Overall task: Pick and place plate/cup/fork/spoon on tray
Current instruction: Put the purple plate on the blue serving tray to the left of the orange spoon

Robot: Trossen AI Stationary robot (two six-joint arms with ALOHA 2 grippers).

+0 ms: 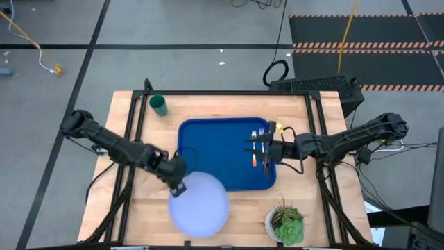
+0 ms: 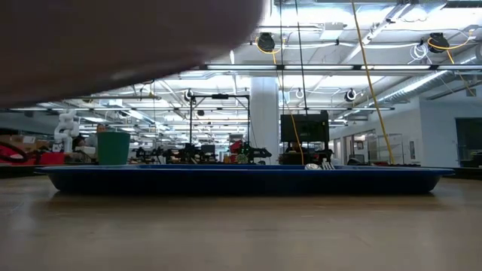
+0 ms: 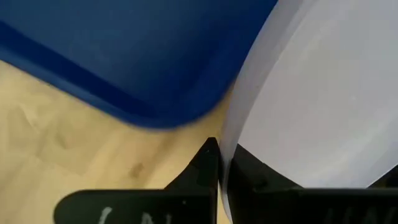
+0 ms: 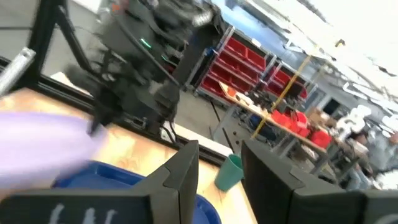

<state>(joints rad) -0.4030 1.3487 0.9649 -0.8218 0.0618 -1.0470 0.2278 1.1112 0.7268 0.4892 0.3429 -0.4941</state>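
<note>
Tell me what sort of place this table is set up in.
Probably a robotics lab or workshop hall: red parts bins on shelving, ceiling strip lights over rows of equipment, and hazard-striped floor mats beside the wooden table.

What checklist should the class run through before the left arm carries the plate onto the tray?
1. Left gripper shut on the plate rim: ok.
2. Plate lifted off the table: ok.
3. Bare tray floor left for the plate: ok.
4. Fork and spoon already on the tray: ok.
5. Right gripper out of the plate's path: not ok, it hangs over the tray's right side.
6. Cup on the tray: not ok.
</note>
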